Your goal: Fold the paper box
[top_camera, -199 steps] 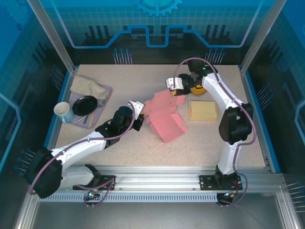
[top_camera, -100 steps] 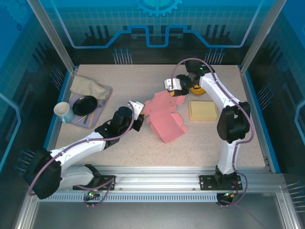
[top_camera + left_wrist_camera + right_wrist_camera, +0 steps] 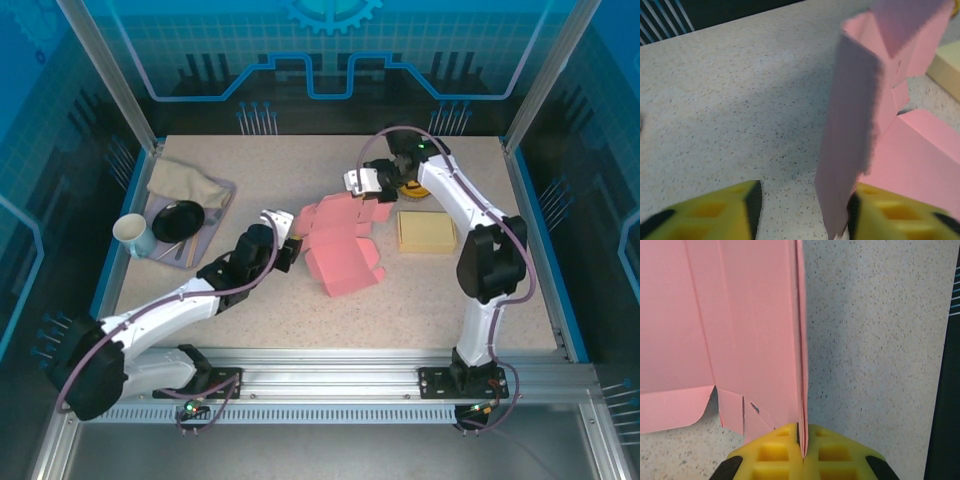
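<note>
The pink paper box [image 3: 342, 250] lies partly folded in the middle of the table, one panel tilted up. My left gripper [image 3: 289, 241] is at its left edge. In the left wrist view this gripper [image 3: 805, 212] is open, with an upright pink flap [image 3: 850, 145] standing between the yellow fingers [image 3: 715, 212], close against the right one. My right gripper [image 3: 372, 194] is at the box's far edge. In the right wrist view it [image 3: 802, 442] is shut on a doubled pink edge [image 3: 801, 340] of the box.
A tan block [image 3: 427, 231] lies right of the box, with a yellow roll [image 3: 413, 188] behind it. At the left a tray [image 3: 222, 190] holds a cloth [image 3: 185, 180] and a black bowl [image 3: 178, 220], beside a cup [image 3: 133, 233].
My left gripper has opened and let go of the flap. My right gripper has shut on the box's far edge. The box has shifted a little to the left.
</note>
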### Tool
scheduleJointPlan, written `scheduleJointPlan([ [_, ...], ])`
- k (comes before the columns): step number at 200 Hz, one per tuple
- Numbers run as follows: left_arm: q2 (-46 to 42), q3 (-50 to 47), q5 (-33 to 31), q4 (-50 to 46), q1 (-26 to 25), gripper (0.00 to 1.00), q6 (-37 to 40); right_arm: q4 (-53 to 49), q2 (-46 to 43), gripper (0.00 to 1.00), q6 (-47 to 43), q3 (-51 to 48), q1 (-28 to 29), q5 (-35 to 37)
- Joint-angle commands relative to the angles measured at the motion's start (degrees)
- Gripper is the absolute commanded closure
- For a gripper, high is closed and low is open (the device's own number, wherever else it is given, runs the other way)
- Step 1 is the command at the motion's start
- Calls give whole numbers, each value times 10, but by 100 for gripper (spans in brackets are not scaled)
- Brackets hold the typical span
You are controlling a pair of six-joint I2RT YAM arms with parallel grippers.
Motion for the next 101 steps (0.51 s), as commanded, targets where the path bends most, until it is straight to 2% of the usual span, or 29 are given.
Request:
scheduleJointPlan([
  [1, -85, 24, 20, 7, 21, 46, -51, 23, -52, 100, 9, -31, 3, 23],
  [20, -117, 37, 85, 8, 63, 48, -68, 23, -80, 100, 13, -54, 5, 16],
  [39, -91, 80, 169, -22, 96, 48, -41, -4, -99, 100, 13, -59, 6, -4],
  [64, -33, 147, 279, -64, 97, 46, 27, -32, -115, 100, 10, -66, 5, -23],
  [101, 25, 217, 367, -119, 97, 46, 93, -64, -135, 100, -1, -79, -1, -69],
])
